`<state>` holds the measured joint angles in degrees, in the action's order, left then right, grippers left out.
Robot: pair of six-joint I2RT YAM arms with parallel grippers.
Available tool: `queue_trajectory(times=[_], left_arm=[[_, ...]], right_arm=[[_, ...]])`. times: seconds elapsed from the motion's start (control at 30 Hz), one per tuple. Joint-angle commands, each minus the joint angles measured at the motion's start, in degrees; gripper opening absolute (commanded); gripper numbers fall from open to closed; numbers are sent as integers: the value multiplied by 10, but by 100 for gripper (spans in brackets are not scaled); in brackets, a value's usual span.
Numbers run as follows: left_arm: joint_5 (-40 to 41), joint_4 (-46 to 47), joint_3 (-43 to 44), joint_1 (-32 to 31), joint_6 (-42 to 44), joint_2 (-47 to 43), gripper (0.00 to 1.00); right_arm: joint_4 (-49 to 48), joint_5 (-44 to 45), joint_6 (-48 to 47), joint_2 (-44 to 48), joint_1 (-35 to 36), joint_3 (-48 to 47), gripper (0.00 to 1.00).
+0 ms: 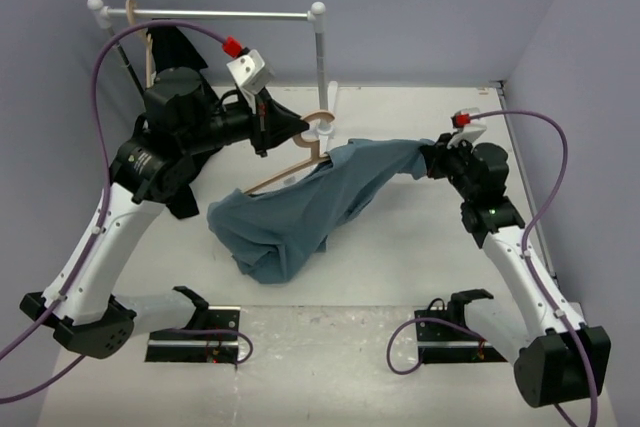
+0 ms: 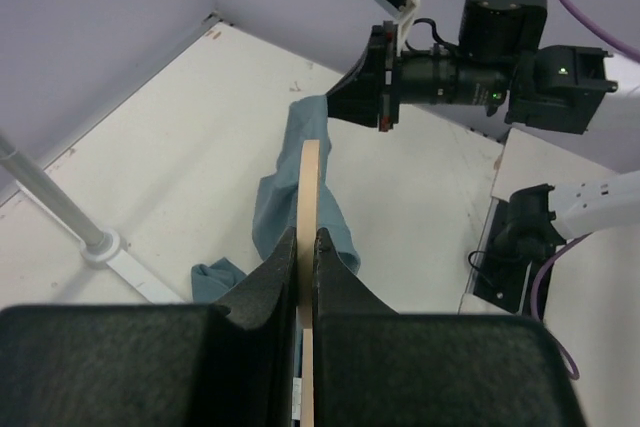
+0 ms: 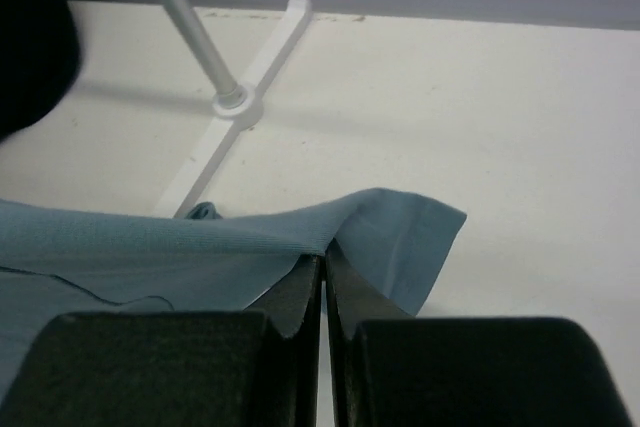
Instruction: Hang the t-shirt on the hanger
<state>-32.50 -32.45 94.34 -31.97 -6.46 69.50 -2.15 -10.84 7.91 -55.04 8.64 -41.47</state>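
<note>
The grey-blue t-shirt (image 1: 300, 212) hangs from the hanger and my right gripper, with one end lifted and stretched to the right. My right gripper (image 1: 432, 160) is shut on that raised edge; in the right wrist view the fingertips (image 3: 324, 257) pinch a fold of the t-shirt (image 3: 150, 247). The pale wooden hanger (image 1: 300, 162) is held above the cloth, one arm reaching into the shirt. My left gripper (image 1: 300, 127) is shut on it near the hook. In the left wrist view the jaws (image 2: 308, 237) clamp the hanger (image 2: 310, 177) edge-on, with the t-shirt (image 2: 290, 197) below.
A white clothes rack (image 1: 220, 15) stands at the back, its right post (image 1: 320, 57) and foot (image 3: 240, 102) close behind the hanger. A black garment (image 1: 175, 47) hangs at the rail's left end. Walls close in on the left, back and right.
</note>
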Motion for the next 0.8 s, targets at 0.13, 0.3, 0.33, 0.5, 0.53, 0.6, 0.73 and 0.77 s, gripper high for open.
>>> queue_trajectory(times=[0.13, 0.3, 0.33, 0.5, 0.53, 0.6, 0.73, 0.77], left_arm=[[46, 11, 34, 20, -14, -33, 0], [46, 14, 52, 23, -20, -38, 0], [49, 14, 55, 23, -21, -38, 0], [59, 13, 90, 24, -28, -34, 0], [64, 16, 95, 24, -29, -34, 0], [79, 23, 108, 24, -33, -34, 0], [105, 17, 159, 24, -37, -18, 0], [104, 10, 180, 24, -38, -9, 0]], right_arm=[[20, 55, 28, -6, -83, -29, 0], [38, 48, 32, -23, -114, -31, 0], [38, 49, 33, -25, -118, -31, 0], [43, 33, 51, -30, -133, -34, 0], [42, 36, 52, -29, -133, -34, 0], [42, 43, 53, -28, -134, -33, 0], [42, 38, 57, -31, -143, -35, 0], [42, 27, 59, -28, -144, -37, 0]])
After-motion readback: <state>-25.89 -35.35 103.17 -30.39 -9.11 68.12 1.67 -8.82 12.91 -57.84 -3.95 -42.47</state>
